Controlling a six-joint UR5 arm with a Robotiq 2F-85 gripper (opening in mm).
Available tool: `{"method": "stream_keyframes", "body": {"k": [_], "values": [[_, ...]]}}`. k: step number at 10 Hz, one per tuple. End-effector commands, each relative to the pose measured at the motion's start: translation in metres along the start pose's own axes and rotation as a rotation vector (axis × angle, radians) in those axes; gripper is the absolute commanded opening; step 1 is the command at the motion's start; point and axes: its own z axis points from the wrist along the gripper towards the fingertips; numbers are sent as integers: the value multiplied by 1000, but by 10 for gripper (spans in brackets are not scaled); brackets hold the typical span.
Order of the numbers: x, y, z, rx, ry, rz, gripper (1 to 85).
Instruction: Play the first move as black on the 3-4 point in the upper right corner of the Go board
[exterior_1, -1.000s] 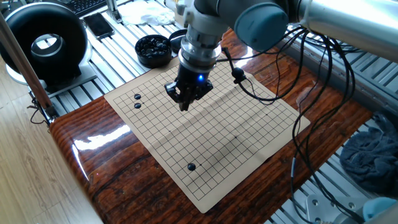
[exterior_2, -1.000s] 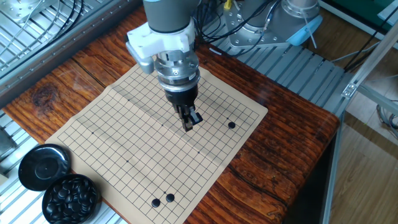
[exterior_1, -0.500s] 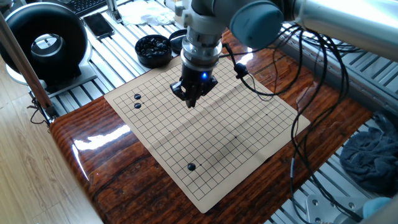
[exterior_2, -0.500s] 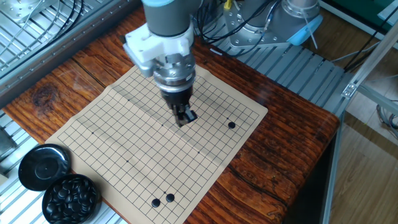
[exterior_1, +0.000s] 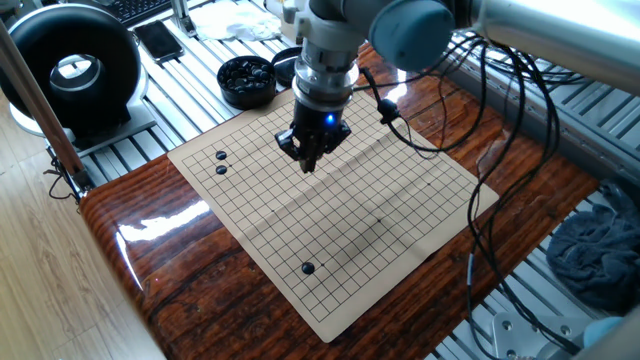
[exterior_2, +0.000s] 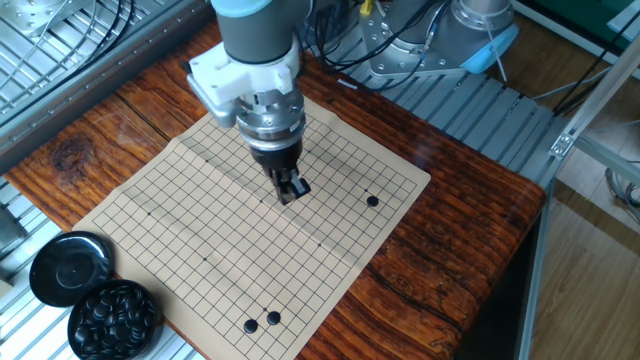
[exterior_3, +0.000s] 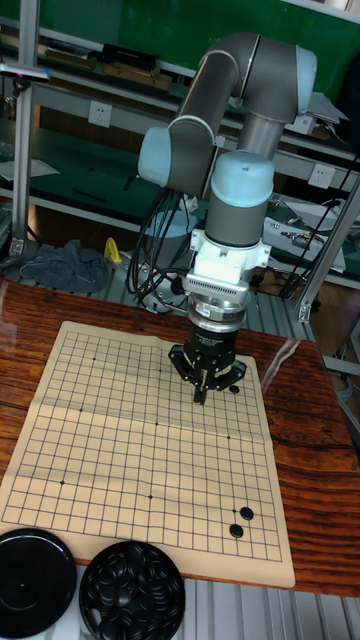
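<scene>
The tan Go board (exterior_1: 400, 235) (exterior_2: 180, 210) (exterior_3: 100, 440) lies on the wooden table. My gripper (exterior_1: 308, 165) (exterior_2: 290, 192) (exterior_3: 200, 397) hangs just above the board's middle, pointing straight down, fingertips pressed together and shut. No stone shows between them. One black stone (exterior_2: 372, 201) (exterior_1: 308, 268) sits alone near a corner; in the tall view this stone (exterior_3: 234, 388) peeks out just right of the gripper. Two black stones (exterior_1: 221, 163) (exterior_2: 261, 322) (exterior_3: 242, 522) lie side by side near another corner.
A bowl of black stones (exterior_1: 247, 78) (exterior_2: 113, 318) (exterior_3: 132, 592) stands off the board, its black lid (exterior_2: 68, 268) (exterior_3: 33, 580) beside it. Cables (exterior_1: 480, 200) trail over the table's far side. A round black device (exterior_1: 68, 65) sits at the left.
The gripper has drifted a few grid lines across the board, away from the lone stone, and turned slightly about its axis. The stones have not moved.
</scene>
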Motion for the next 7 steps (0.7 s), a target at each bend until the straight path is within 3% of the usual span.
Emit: {"method": "stream_keyframes", "body": {"k": [1,5,7], "values": [[23,15,4,-63,12,33,13],[49,21,12,-72,0,34,13],[54,21,18,-76,-7,35,13]]}}
